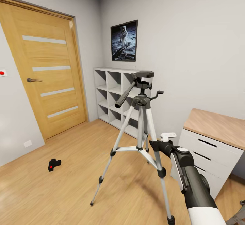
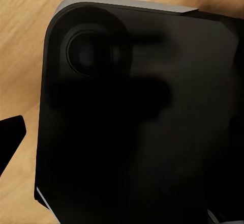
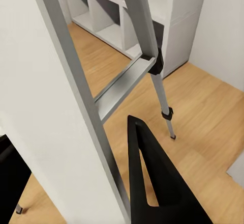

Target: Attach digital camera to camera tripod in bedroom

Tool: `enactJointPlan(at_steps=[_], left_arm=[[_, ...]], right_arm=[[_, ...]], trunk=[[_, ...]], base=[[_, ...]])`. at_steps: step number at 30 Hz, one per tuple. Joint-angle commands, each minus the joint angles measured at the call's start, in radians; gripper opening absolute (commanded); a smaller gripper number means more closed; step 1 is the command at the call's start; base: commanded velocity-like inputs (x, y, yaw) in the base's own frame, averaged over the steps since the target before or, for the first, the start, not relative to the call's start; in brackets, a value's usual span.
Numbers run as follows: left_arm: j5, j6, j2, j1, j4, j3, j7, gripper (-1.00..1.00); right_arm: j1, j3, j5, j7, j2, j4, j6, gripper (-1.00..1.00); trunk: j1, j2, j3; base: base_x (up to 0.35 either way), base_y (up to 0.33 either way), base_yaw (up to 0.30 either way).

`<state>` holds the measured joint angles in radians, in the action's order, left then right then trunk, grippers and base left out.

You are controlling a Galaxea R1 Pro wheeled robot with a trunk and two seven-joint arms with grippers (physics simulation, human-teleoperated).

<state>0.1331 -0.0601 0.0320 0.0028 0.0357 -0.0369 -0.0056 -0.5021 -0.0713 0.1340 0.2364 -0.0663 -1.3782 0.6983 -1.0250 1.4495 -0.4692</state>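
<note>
Silver legs of the camera tripod [image 1: 141,129] stood spread on the plank floor [image 1: 68,191] in front of the grey cubby shelves [image 1: 112,95], and the digital camera [image 1: 53,164] lay on the boards near the wooden door [image 1: 47,71], well apart from the tripod. The right gripper [image 3: 76,183] sat against a tripod leg, its fingers [image 3: 152,178] parted with that leg between them, though whether they pressed it could not be told. Whether the left gripper was open or closed could not be told from the dark left wrist view.

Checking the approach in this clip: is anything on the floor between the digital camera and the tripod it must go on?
Nothing visible. The digital camera lies on bare wood floor to the left of the camera tripod, apart from its nearest leg. The right gripper sits by the tripod legs, away from the camera.
</note>
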Motion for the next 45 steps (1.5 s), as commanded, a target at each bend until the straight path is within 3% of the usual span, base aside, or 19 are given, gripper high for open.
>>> enactJointPlan(at_steps=[1,11,17,24,30,45], left_arm=[[0.007,-0.001,0.0,0.0,0.001,-0.003,-0.001,1.0],[0.007,-0.001,0.0,0.0,0.001,-0.003,-0.001,1.0],[0.007,-0.001,0.0,0.0,0.001,-0.003,-0.001,1.0],[0.007,-0.001,0.0,0.0,0.001,-0.004,-0.001,1.0],[0.007,-0.001,0.0,0.0,0.001,-0.003,-0.001,1.0],[0.007,-0.001,0.0,0.0,0.001,-0.003,-0.001,1.0]], right_arm=[[-0.001,-0.003,0.007,0.01,-0.001,-0.001,0.003,-1.0],[-0.001,-0.004,0.006,0.01,-0.001,-0.001,0.001,-1.0],[-0.001,-0.001,0.006,0.009,0.001,0.003,-0.038,-1.0],[-0.001,-0.039,0.008,0.01,0.005,0.116,-0.123,-1.0],[0.0,-0.048,0.009,0.011,0.006,0.144,-0.166,-1.0],[0.0,-0.051,0.007,0.011,0.005,0.153,-0.178,-1.0]], trunk=[[0.0,0.001,-0.001],[0.0,0.001,-0.001],[0.0,0.001,-0.001],[0.0,0.001,-0.001],[0.0,0.001,-0.001],[0.0,0.001,-0.001]], base=[[0.0,0.0,0.0],[0.0,0.0,0.0],[0.0,0.0,0.0],[0.0,0.0,0.0],[0.0,0.0,0.0],[0.0,0.0,0.0]])
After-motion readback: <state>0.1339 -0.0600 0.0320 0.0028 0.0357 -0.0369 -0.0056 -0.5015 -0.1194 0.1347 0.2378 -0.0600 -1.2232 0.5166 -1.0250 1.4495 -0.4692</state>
